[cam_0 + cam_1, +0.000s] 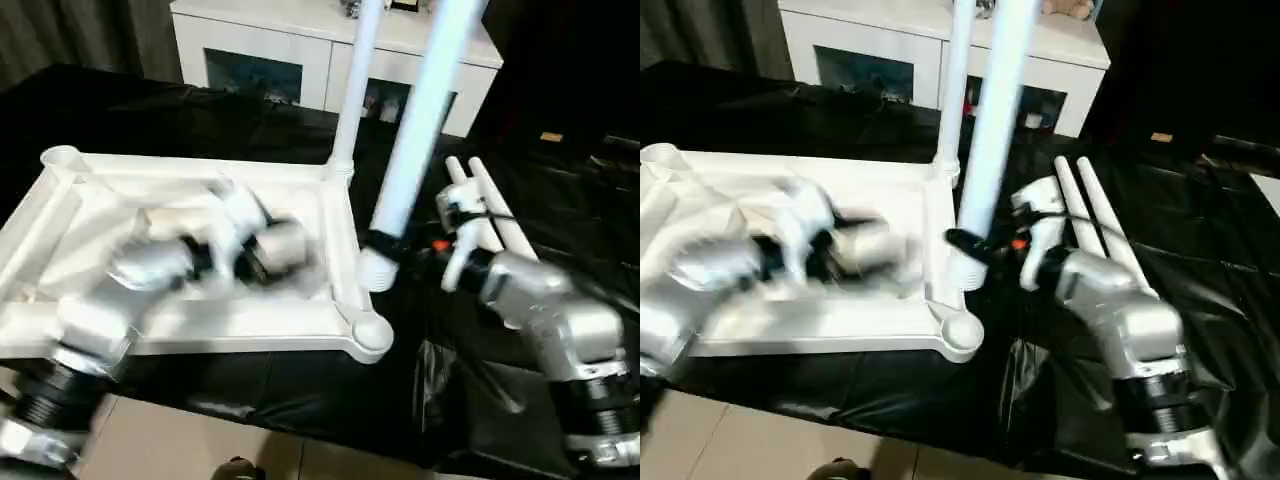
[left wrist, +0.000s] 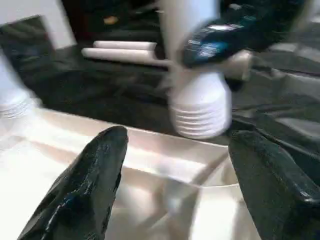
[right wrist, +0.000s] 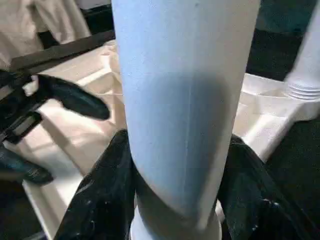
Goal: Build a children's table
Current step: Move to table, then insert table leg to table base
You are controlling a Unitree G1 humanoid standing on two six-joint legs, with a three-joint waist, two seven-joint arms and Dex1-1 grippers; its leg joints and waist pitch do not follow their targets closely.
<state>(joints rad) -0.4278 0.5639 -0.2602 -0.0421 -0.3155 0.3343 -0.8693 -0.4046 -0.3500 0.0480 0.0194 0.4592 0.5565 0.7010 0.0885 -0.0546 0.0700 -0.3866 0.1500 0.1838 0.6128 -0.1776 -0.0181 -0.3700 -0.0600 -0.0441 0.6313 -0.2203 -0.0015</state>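
Left eye view: the upturned white table top (image 1: 190, 320) lies at centre left on a black-draped table (image 1: 480, 400), one leg (image 1: 352, 90) standing upright in its far right corner socket. The right pincer (image 3: 175, 200) clamps a second leg (image 1: 415, 130) near its ribbed foot, holding it just beside the near right corner socket (image 1: 370, 335). The left pincer (image 2: 175, 185) hangs over the top's ribbed underside, fingers spread and empty. Two spare legs (image 1: 490, 205) lie at centre right; a white cabinet (image 1: 300, 50) stands behind.
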